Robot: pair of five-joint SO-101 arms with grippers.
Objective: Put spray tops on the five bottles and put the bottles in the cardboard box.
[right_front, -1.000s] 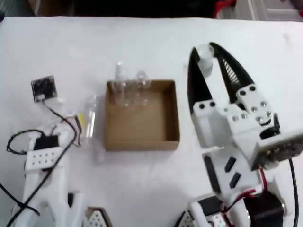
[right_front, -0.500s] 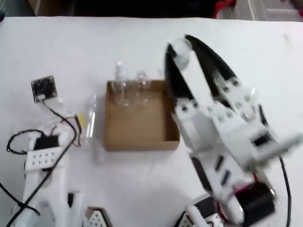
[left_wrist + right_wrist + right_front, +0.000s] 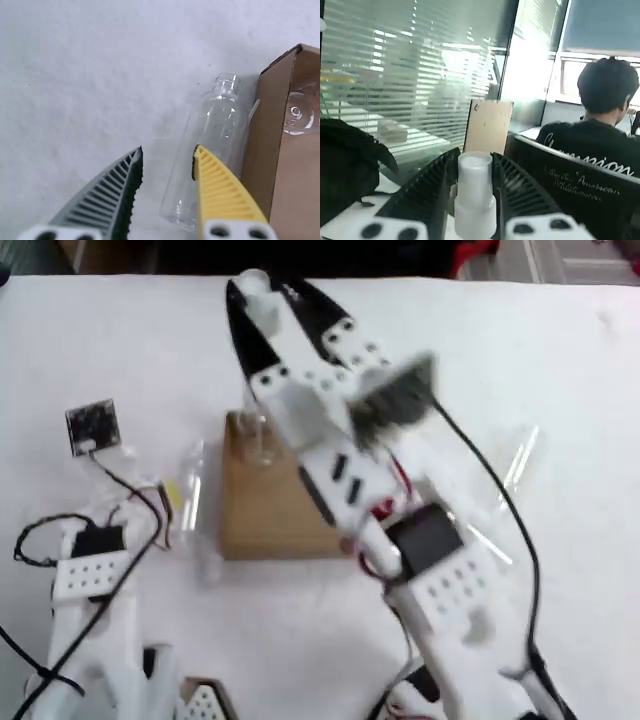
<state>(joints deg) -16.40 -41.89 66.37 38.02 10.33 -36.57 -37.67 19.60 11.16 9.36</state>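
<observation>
Your right gripper (image 3: 261, 290), clamped on a spray top (image 3: 475, 195), has swung from right of the cardboard box (image 3: 255, 530) to over its far-left corner, closer to the capless bottle (image 3: 212, 145) lying beside your left gripper (image 3: 168, 150), jaws parted

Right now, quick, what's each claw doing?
Left claw: open, holding nothing.
Right claw: closed on a spray top.

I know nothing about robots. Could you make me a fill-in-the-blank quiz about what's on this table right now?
The right gripper is shut on a white ____.
The bottle beside the cardboard box lies on its ____.
The left gripper, holding nothing, has its jaws ____.
Missing words: spray top; side; open.
</observation>
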